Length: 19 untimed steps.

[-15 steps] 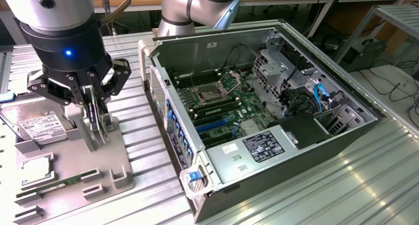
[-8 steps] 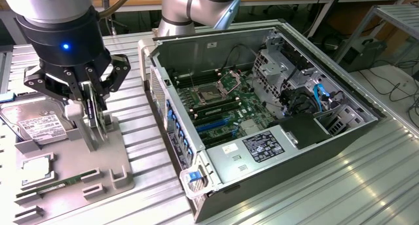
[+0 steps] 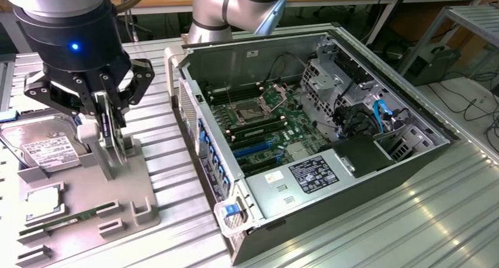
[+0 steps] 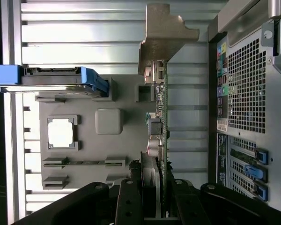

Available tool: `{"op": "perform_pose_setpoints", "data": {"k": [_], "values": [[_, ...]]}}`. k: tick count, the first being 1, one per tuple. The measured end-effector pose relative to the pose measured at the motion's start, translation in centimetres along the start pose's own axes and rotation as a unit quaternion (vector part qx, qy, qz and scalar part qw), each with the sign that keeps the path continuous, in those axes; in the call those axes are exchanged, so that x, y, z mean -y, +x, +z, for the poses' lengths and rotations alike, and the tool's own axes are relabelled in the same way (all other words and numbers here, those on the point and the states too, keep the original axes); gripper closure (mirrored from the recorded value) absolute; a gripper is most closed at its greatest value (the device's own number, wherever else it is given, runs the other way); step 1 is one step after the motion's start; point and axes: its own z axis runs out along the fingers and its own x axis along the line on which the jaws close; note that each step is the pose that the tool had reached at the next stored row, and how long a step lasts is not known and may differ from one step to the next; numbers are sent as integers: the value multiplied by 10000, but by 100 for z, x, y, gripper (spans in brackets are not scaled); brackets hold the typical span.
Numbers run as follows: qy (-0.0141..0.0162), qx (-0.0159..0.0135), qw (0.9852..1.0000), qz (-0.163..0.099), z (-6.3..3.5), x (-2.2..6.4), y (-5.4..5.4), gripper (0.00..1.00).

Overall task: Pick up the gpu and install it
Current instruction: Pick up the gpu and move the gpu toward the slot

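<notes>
Hand (image 3: 104,119) clamped on thin black gpu card w/ silver bracket (image 4: 160,117). Card stands on edge btwn fingers, at grey plastic tray (image 3: 132,192) on ribbed metal table (image 3: 405,221), beside open PC case (image 3: 234,58).

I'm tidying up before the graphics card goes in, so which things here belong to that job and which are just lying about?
Part of the job:
- gpu, on edge in the grey holder, clamped by the gripper
- open computer case

Lying about, on the same holder:
- hard drive
- processor chip
- memory stick
</notes>
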Motion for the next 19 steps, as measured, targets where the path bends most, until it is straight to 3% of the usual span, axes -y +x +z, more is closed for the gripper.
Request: {"op": "perform_pose_setpoints", "data": {"k": [19], "values": [[-1,-14,10000,1,-385,-16,-4,72]]}}
